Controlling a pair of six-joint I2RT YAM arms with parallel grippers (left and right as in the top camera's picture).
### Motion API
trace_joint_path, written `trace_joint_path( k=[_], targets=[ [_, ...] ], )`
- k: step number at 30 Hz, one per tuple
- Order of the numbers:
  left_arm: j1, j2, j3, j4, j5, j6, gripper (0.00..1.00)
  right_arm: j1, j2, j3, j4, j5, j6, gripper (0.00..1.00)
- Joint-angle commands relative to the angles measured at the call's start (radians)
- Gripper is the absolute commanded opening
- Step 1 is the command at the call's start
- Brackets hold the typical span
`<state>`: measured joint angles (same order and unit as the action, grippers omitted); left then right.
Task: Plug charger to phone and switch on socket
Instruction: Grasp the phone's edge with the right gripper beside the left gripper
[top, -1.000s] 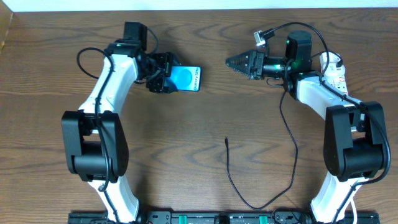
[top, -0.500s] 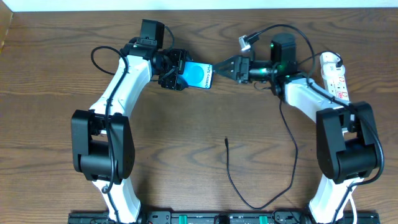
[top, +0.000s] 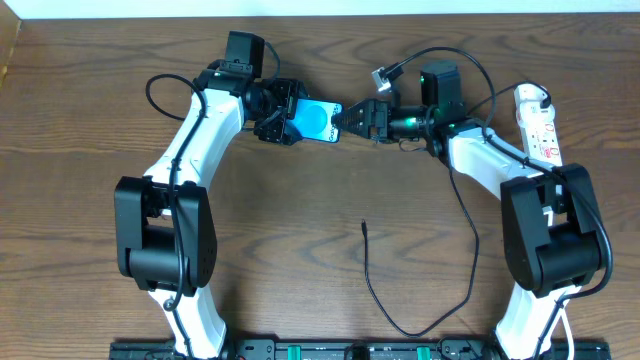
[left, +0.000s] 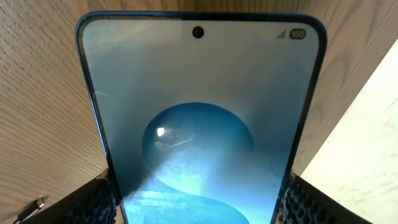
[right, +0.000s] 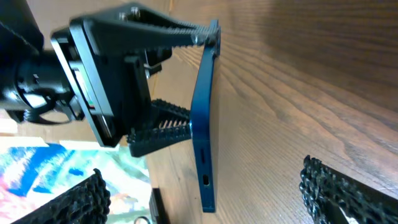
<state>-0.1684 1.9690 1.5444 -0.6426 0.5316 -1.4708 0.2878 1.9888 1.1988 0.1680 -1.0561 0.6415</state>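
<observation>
My left gripper (top: 288, 118) is shut on the phone (top: 316, 120), which has a blue screen, and holds it at the back middle of the table. The phone fills the left wrist view (left: 199, 112), pinched between both fingers (left: 199, 208). My right gripper (top: 346, 118) is open and empty, with its fingertips at the phone's right end. In the right wrist view the phone's blue edge (right: 204, 124) with its port stands between my open fingers (right: 211, 199). The charger (top: 372, 285) lies loose, with its tip near the table's middle. The socket (top: 537, 122) lies at the far right.
The charger's black cable loops toward the table's front edge and runs up under my right arm, and its far end is plugged into the socket. The wooden table (top: 300, 260) ends just behind both grippers. The socket's white cord runs down along the right arm's base.
My left gripper carried the phone to the right. My right gripper moved left, from well clear of the phone to its right end, and stayed open.
</observation>
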Motion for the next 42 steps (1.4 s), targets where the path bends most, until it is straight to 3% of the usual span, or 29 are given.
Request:
trace_joint_path(
  k=[1, 11, 23, 29, 38, 42],
  targets=[
    [-0.002, -0.023, 0.005, 0.005, -0.001, -0.016, 0.07, 0.022, 0.002, 0.013, -0.005, 0.013, -0.067, 0.97],
    [-0.002, -0.023, 0.005, 0.005, -0.001, -0.017, 0.07, 0.039, 0.002, 0.013, -0.008, 0.135, -0.074, 0.98],
    [-0.031, -0.023, 0.005, 0.005, -0.001, -0.017, 0.07, 0.057, 0.002, 0.013, -0.003, 0.143, -0.086, 0.99],
    [-0.045, -0.023, 0.005, 0.005, -0.001, -0.017, 0.07, 0.057, 0.002, 0.013, -0.004, 0.155, -0.105, 0.85],
    [-0.061, -0.023, 0.005, 0.005, -0.001, -0.018, 0.07, 0.071, 0.002, 0.013, -0.004, 0.209, -0.105, 0.83],
    [-0.066, -0.023, 0.005, 0.005, -0.001, -0.021, 0.07, 0.074, 0.002, 0.013, -0.003, 0.22, -0.105, 0.76]
  ],
)
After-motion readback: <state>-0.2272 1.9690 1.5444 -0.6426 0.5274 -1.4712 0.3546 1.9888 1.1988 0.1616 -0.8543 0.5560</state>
